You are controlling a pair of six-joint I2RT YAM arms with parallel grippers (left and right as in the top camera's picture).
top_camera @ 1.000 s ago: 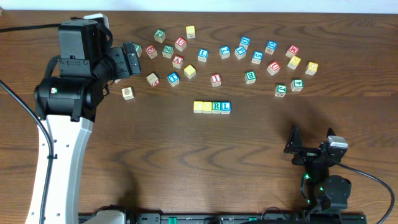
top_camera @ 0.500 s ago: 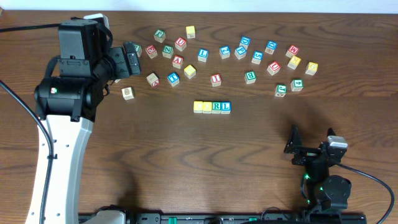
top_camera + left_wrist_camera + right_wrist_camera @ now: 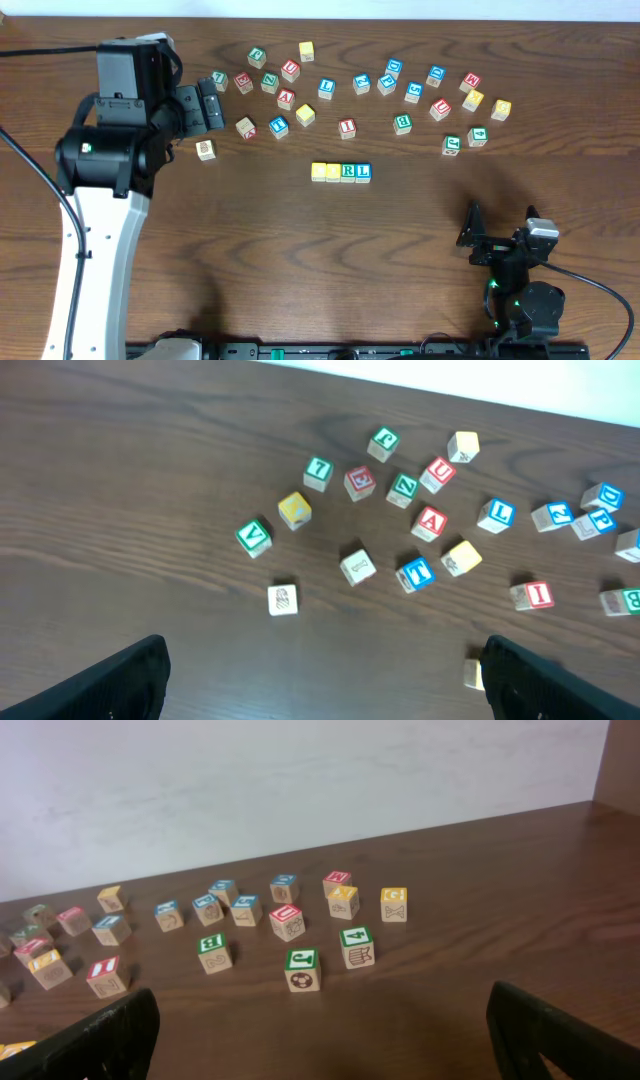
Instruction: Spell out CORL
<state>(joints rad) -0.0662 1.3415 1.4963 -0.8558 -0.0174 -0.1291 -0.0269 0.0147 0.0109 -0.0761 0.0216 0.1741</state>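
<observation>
Cubes touch in a left-to-right row: two yellow tops, green R, blue L. Both empty, the left hand and right hand are spread wide.

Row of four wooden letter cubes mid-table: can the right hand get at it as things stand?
Probably yes: the right hand stands open, and only bare brown wooden table lies between it and the row of four wooden letter cubes.

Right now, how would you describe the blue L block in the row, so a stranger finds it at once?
Below the scatter of blocks, a row of four lies alone. The L block is its right end in the overhead view, touching the green R block. The other blue L stands loose in the scatter.
</observation>
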